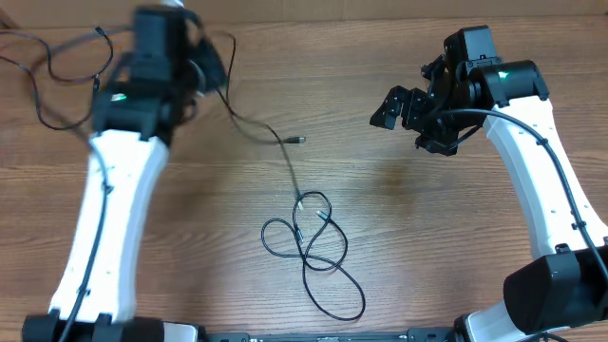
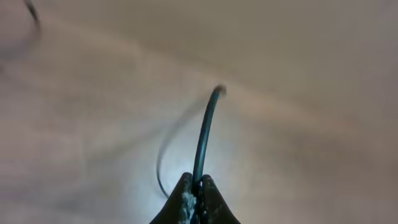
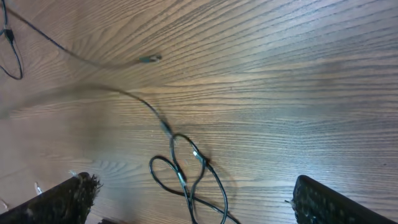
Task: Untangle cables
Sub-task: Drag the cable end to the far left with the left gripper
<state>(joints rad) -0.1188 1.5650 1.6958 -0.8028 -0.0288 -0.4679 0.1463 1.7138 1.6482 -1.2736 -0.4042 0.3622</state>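
Thin black cables lie on the wooden table. A looped tangle [image 1: 306, 242] sits at centre front and also shows under the right wrist [image 3: 186, 177]. A separate cable climbs from beside it toward my left gripper [image 1: 201, 66], which is motion-blurred at the back left. In the left wrist view that gripper [image 2: 198, 182] is shut on a black cable [image 2: 203, 134] that sticks out past the fingertips. A silvery-tipped plug [image 1: 298, 140] lies loose [image 3: 149, 59]. My right gripper [image 1: 407, 114] hovers open at the back right, its fingers [image 3: 320, 199] spread wide and well clear of the tangle.
Another loose black cable [image 1: 47, 71] loops at the far left back of the table, seen too at the left edge of the right wrist view [image 3: 11, 46]. Both white arm bases [image 1: 551, 294] stand at the front edge.
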